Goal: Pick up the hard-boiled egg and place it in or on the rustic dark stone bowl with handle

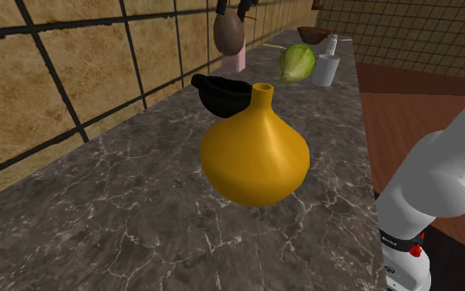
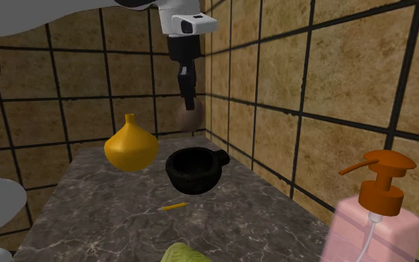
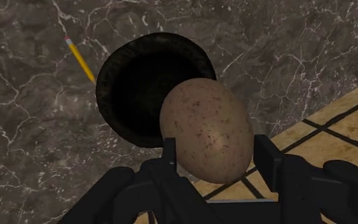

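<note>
Starting at the second exterior view's left, a smooth yellow gourd-shaped vase [image 2: 131,147] with a narrow neck stands on the dark, white-veined marble bench [image 2: 103,216]. To its right, in the upper middle of the frame, my end effector [image 2: 188,100] hangs straight down, clamped on the egg [image 2: 190,117], which is held in the air close to the brown tiled wall [image 2: 274,82]. In the wrist view my two black fingers [image 3: 169,151] press the egg [image 3: 206,127] from either side. Its shell is pale tan, matte and flecked with small brown speckles. Its long axis runs roughly along my fingers, so it stands about upright, with its free end pointing down toward the bench. I cannot tell which end is the blunt one. Below it, at the frame's centre, sits the black bowl [image 2: 193,175], round, rough-surfaced and deep, with a stubby handle toward the wall. From the wrist the egg overlaps the bowl's [image 3: 107,95] wall-side rim. A yellow pencil [image 2: 174,207] lies flat just in front of the bowl. At the lower right stands a pink soap bottle [image 2: 368,231] with an orange pump.
</note>
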`<action>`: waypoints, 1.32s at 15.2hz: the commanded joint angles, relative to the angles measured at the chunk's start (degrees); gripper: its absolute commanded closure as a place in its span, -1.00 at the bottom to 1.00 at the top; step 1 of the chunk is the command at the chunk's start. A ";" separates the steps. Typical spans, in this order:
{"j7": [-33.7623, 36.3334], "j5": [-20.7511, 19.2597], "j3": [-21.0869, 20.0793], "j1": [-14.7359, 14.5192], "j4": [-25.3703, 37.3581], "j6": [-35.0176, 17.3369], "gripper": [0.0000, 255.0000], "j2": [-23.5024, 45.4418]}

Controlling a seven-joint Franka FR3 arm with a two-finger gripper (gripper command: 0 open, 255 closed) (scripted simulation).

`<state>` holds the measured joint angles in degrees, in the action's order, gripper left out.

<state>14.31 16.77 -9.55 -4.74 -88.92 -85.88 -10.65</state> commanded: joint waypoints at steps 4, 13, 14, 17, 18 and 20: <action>-2.01 0.43 0.72 0.37 -5.79 -2.62 1.00 -2.75; 20.76 0.86 -2.27 3.99 -22.97 -17.37 -1.00 -11.07; 28.94 0.76 -3.82 5.53 -27.02 -21.05 -1.00 -13.27; 49.76 0.40 -9.02 10.17 -35.59 -28.59 -1.00 -18.14; 49.71 0.52 -9.30 10.26 -36.12 -29.35 -1.00 -17.93; 49.69 0.64 -9.72 10.25 -37.15 -30.91 -1.00 -17.43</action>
<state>63.05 17.32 -18.95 5.32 -125.13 -115.88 -27.83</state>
